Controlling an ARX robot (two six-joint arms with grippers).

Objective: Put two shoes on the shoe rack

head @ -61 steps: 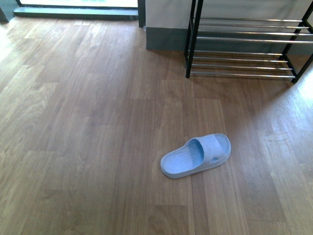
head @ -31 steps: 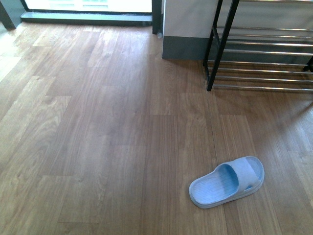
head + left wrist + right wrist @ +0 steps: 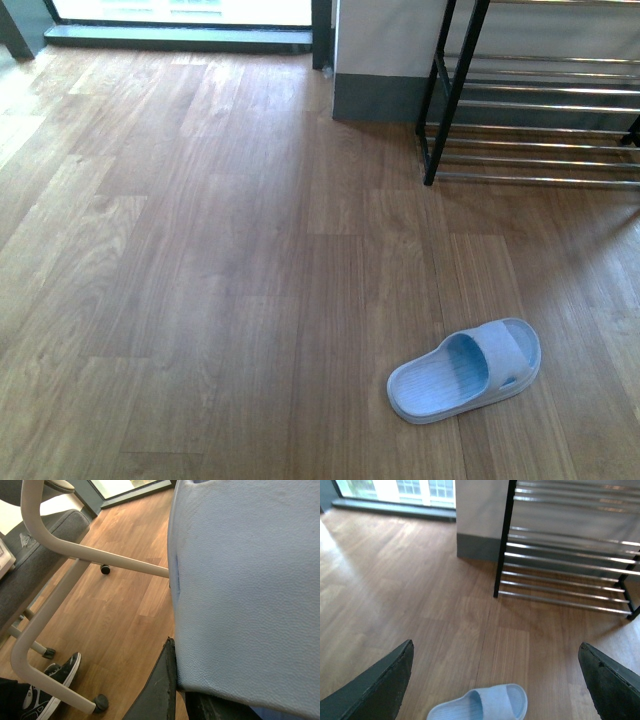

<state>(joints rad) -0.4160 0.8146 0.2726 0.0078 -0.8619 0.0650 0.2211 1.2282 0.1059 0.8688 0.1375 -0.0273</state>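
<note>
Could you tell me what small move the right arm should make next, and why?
Probably lower the right gripper onto the slipper: its jaws stand wide open over it, and it lies on the floor, short of the rack. The left gripper seems to hold the other slipper.

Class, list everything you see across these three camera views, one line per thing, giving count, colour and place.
floor slipper: one, light blue, lying on the floor short of the rack.
second slipper: one, light blue, filling most of the left wrist view.
shoe rack: one, black frame with chrome rods, by the wall; no shoes visible on it.
floor: brown wood planks.
wheeled frame: one, cream, left wrist view.
sneaker: one, black and white, near that frame's castor.
left hand: dark, against the second slipper, apparently gripping it.
right hand: dark, open, empty.
</note>
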